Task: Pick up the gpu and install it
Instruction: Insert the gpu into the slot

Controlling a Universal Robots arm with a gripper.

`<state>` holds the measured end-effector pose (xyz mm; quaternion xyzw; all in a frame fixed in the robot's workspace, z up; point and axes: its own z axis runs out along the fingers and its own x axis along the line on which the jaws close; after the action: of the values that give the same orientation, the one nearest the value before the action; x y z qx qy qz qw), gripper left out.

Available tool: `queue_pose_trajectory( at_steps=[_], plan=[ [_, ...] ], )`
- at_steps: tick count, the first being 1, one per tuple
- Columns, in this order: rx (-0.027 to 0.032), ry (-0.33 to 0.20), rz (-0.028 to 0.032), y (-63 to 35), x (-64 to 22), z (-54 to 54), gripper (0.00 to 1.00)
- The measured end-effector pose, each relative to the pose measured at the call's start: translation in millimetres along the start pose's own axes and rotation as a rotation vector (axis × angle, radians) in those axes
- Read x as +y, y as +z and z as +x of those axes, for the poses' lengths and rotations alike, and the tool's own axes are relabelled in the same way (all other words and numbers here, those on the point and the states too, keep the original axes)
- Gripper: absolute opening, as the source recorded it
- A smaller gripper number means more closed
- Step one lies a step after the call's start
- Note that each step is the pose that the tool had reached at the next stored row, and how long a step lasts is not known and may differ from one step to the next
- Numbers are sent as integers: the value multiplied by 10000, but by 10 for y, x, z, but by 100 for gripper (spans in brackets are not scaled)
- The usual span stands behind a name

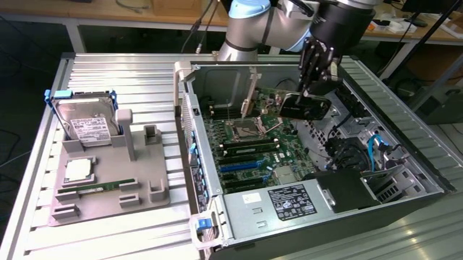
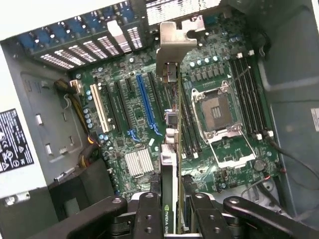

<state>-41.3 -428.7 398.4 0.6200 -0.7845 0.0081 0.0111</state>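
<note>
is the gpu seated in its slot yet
Not yet: the thin black, green-edged gpu card hangs edge-on above the green motherboard, clamped in the gripper.

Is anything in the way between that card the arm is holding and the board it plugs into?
Nothing visible. The gripper holds the gpu edge-down over the motherboard. The expansion slots beside it look bare, though the card hides the spot directly beneath.
</note>
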Motion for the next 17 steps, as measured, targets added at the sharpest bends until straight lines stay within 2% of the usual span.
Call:
queue_pose_trajectory(
  at_steps=[10,12,17],
  plan=[
    [6,-1989,56,44,0,-1,27],
    [5,-2528,66,68,0,-1,27],
    [7,-3029,77,157,2,-4,27]
  ],
)
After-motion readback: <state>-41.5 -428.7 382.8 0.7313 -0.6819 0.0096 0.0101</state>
